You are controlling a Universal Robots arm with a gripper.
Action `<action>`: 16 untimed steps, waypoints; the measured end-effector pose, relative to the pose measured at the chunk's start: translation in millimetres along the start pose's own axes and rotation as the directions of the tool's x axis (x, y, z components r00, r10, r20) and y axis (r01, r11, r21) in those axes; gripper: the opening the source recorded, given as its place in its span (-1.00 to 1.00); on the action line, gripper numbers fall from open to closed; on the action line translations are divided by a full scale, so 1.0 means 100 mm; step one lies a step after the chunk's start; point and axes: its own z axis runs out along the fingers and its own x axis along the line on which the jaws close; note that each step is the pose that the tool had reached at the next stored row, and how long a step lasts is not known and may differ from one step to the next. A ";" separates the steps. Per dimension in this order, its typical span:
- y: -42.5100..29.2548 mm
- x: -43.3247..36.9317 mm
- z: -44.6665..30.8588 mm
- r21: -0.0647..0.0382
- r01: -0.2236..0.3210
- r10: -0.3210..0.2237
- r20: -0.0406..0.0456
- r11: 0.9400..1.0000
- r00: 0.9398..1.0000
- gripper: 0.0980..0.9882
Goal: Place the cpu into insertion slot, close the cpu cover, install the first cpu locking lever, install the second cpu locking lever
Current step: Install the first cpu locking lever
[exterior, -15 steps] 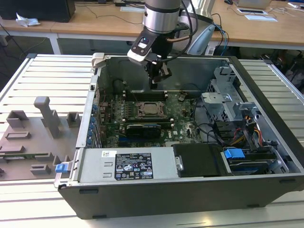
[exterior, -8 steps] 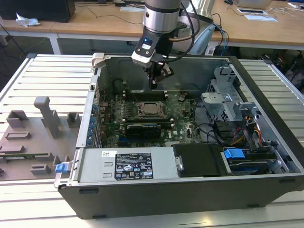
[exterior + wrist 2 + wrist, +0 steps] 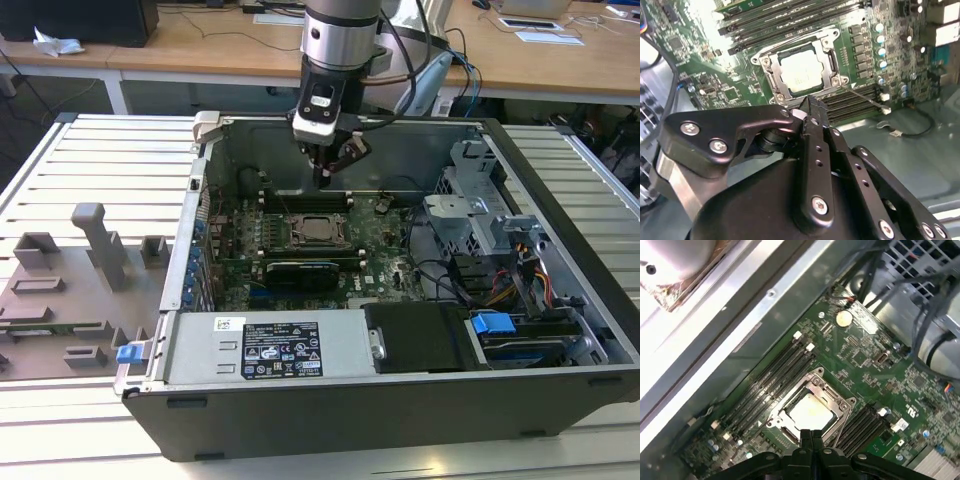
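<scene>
- The cpu [image 3: 801, 72], silver-topped, lies flat in the insertion slot [image 3: 293, 232].
- The cpu cover [image 3: 827, 395] lies folded down, framing the chip.
- The gripper [image 3: 807, 107] hangs above the socket, fingers pressed together, holding nothing.
- The green motherboard [image 3: 385, 240] sits inside the open computer case [image 3: 400, 400].

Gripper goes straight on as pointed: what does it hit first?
Likely an edge of the cpu cover framing the cpu; the gripper lines up there in both wrist views, though depth is unclear.

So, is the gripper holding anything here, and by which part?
Nothing held: the gripper is shut and empty, near the silver-grey square cpu.
</scene>
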 end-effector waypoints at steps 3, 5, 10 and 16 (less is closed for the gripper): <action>0.000 0.000 0.000 0.002 0.072 -0.072 0.001 0.997 0.997 -0.98; 0.000 0.000 0.000 0.003 0.106 -0.106 0.001 0.994 0.994 -0.98; 0.001 0.001 0.000 0.005 0.195 -0.195 0.001 0.981 0.981 -0.98; 0.001 0.001 0.000 0.008 0.310 -0.310 0.001 0.951 0.951 -0.98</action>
